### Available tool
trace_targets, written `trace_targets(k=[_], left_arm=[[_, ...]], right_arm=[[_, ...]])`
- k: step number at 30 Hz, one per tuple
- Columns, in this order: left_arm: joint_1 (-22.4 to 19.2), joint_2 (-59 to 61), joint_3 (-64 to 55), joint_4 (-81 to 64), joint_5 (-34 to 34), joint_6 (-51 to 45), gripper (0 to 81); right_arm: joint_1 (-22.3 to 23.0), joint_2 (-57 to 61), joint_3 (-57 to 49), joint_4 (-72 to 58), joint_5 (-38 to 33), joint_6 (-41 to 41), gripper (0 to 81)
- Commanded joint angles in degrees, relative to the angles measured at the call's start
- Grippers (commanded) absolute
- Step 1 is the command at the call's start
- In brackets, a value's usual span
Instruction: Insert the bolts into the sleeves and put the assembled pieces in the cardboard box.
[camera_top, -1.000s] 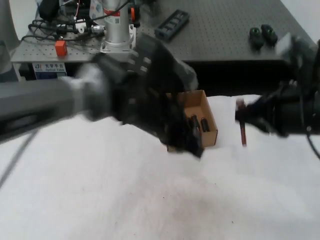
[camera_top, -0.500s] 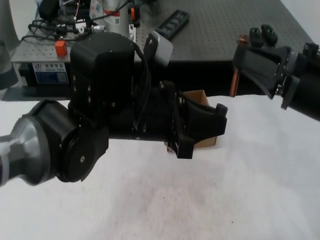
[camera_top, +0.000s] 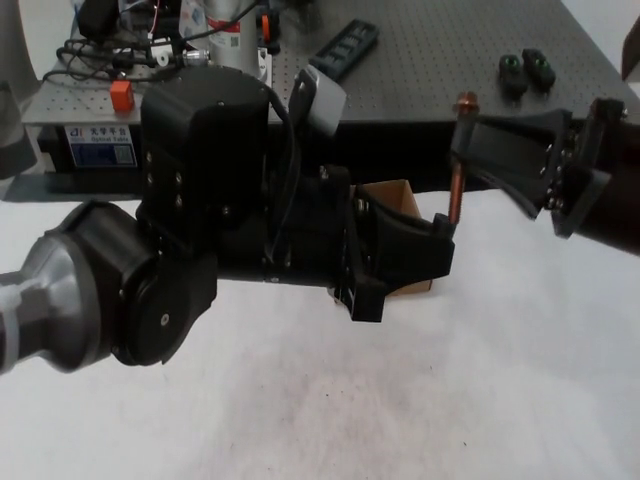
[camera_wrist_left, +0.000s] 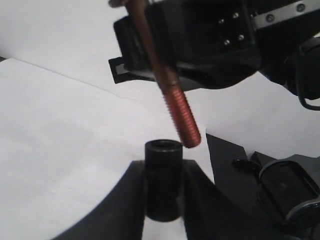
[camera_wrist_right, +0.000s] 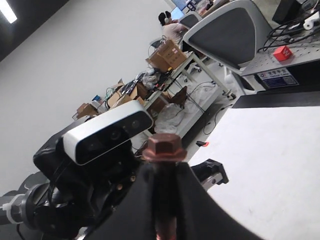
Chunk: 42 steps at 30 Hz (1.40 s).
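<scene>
The bolt (camera_wrist_left: 176, 102) could be bumped against the rim of the sleeve (camera_wrist_left: 163, 180) and not go in. This is judged likely because the bolt is tilted and its tip is held a little to one side of the hole. If it is pushed down like that, the sleeve could be knocked crooked or squeezed out of its hold, or the bolt could be made to slip. Closest in the high view, the big black left arm (camera_top: 200, 230) is stretched over the white cloth (camera_top: 420, 400) on the table. The left jaws are clenched on the lower part of the black sleeve, which is kept upright with its open top free. Just above it, the copper-coloured bolt is held by the right jaws, which are clamped on its shaft under the head. The tip is very near the sleeve but is not yet inside. Behind the left arm, the cardboard box (camera_top: 398, 194) is set on the cloth and is partly hidden. What is inside it cannot be told.
</scene>
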Motion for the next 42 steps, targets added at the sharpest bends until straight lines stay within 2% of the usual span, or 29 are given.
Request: trace_targets(k=[1, 3, 11, 14, 19, 30, 36, 42], left_arm=[[-0.09, -0.64, -0.24, -1.47, 2.84, -0.35, 0.6], [-0.09, -0.64, -0.24, -1.47, 4.0, -0.35, 0.6], [-0.09, -0.64, -0.24, -1.47, 3.54, -0.35, 0.6], [-0.09, -0.64, -0.24, -1.47, 3.54, -0.35, 0.6], [-0.09, -0.64, -0.24, -1.64, -0.56, -0.35, 0.6], [-0.09, -0.64, -0.24, -6.71, -4.21, -2.41, 0.6], [-0.09, -0.64, -0.24, -6.98, -9.46, -3.12, 0.6], [-0.09, -0.64, -0.24, -7.07, -10.29, -3.12, 0.6]], right_arm=[[1.7, -0.38, 0.03, 0.11, 0.84, -1.94, 2.4], [1.8, -0.38, 0.03, 0.11, 3.15, -2.41, 2.4], [1.8, -0.38, 0.03, -0.92, 3.43, -2.56, 2.4], [1.8, -0.57, 0.03, -1.27, 6.06, -2.56, 2.4], [1.8, -0.64, 0.03, -1.16, 7.07, -3.69, 2.4], [1.8, -0.64, 0.03, 3.87, 8.01, -7.06, 2.4], [1.8, -0.64, 0.03, 3.99, 8.01, -7.77, 2.4], [1.8, -0.64, 0.03, 3.99, 6.58, -9.05, 2.4]])
